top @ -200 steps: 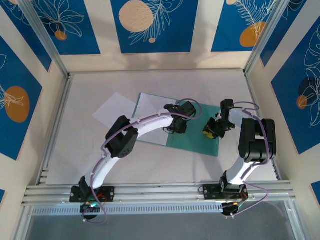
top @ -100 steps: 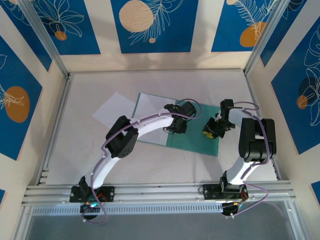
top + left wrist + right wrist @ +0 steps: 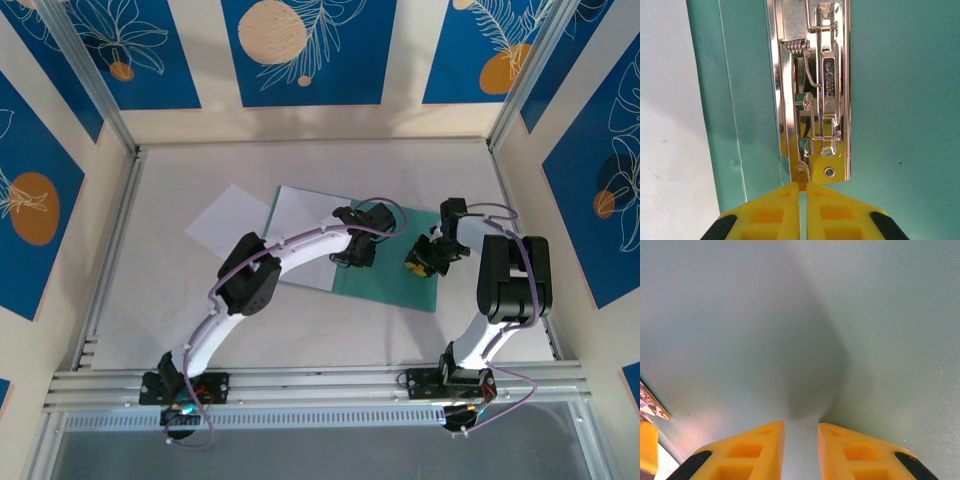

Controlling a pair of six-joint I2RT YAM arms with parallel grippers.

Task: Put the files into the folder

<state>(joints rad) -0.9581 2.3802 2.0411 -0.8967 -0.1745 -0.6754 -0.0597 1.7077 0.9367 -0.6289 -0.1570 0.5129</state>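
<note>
Files (image 3: 226, 226), light floppy paper, want lifting by an edge: one lies on the folder (image 3: 390, 287)'s left leaf, one just left of it. Left gripper (image 3: 802, 192) pinches the folder's stiff sprung clip (image 3: 815, 100). Right gripper (image 3: 801, 430), slightly parted and empty, hangs over its right leaf.

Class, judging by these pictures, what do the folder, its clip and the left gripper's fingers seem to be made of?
The folder: thin card or plastic, matte teal, folded along a crease. The clip: metal, mirror-bright silver, with a coiled spring. The fingers of the left gripper: probably moulded plastic, matte yellow, with recessed pockets.
</note>
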